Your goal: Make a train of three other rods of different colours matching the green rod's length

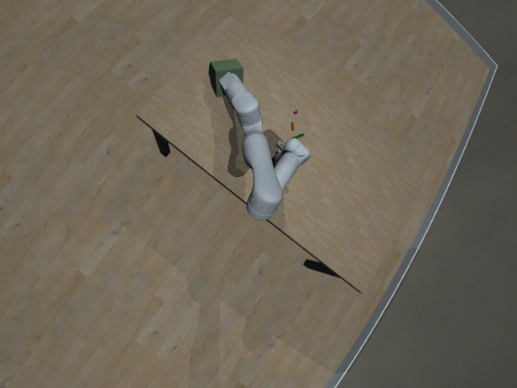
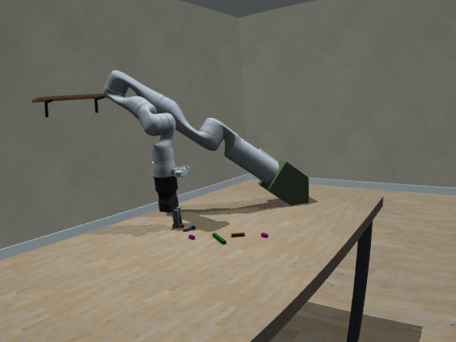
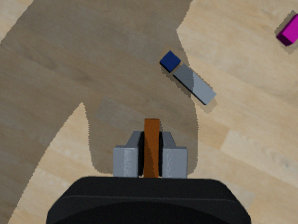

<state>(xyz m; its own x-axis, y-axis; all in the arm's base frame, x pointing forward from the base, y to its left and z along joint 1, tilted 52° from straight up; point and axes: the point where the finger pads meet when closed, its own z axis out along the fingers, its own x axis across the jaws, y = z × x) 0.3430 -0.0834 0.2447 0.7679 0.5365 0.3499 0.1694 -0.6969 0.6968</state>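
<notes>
My gripper (image 2: 177, 226) (image 3: 151, 146) points down at the table and is shut on an orange rod (image 3: 152, 127), one finger against each long side; the rod's far end sticks out. A blue rod (image 2: 193, 227) (image 3: 170, 61) and a grey rod (image 2: 187, 229) (image 3: 196, 85) lie end to end with a narrow gap, ahead and to the right of the gripper in the wrist view. The green rod (image 1: 299, 135) (image 2: 219, 238) lies apart. A second orange rod (image 1: 292, 126) (image 2: 238, 234) lies near it. The arm hides the gripper in the top view.
One magenta rod (image 2: 191, 236) (image 3: 290, 31) lies between the grey and green rods in the exterior view. Another magenta rod (image 1: 296, 112) (image 2: 265, 235) lies beyond the second orange rod. The arm's green base block (image 2: 290, 183) (image 1: 230, 66) stands on the table, and a shelf (image 2: 70, 97) hangs on the wall.
</notes>
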